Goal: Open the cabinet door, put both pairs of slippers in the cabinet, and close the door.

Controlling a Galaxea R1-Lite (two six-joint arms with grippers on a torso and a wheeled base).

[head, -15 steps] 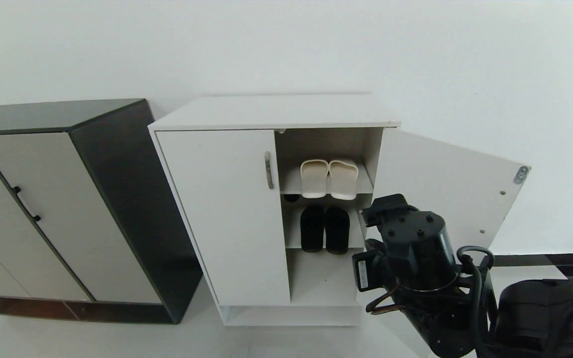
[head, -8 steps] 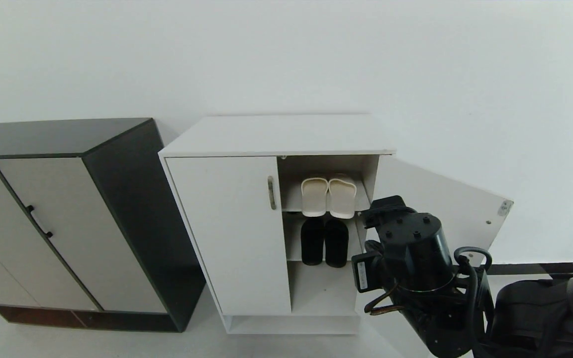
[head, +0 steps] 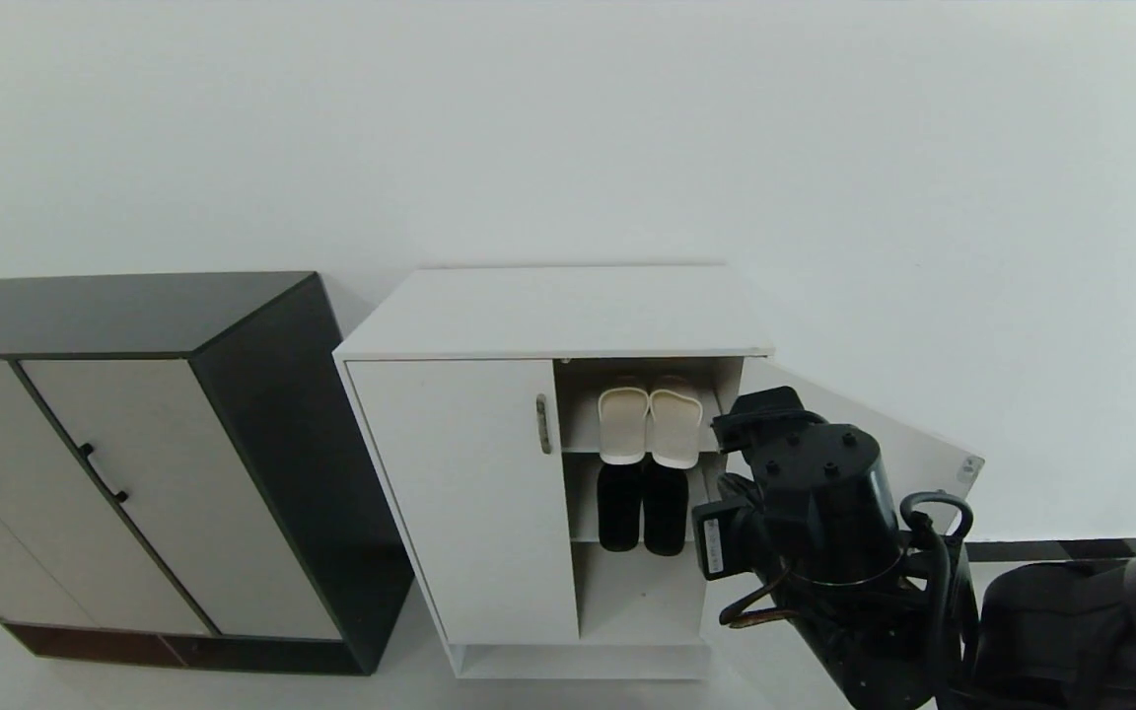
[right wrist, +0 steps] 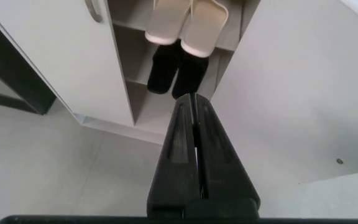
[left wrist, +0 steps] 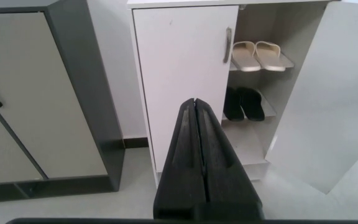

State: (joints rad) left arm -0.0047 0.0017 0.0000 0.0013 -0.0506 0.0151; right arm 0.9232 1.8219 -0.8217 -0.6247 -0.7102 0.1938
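White wall; slipper pairs on open cabinet shelves, ahead of closed, empty right end effector.

Got one pair of slippers on the cabinet's upper shelf, the other pair right below on the middle shelf, open door swung out to the cabinet's right, second cabinet just beside its left.
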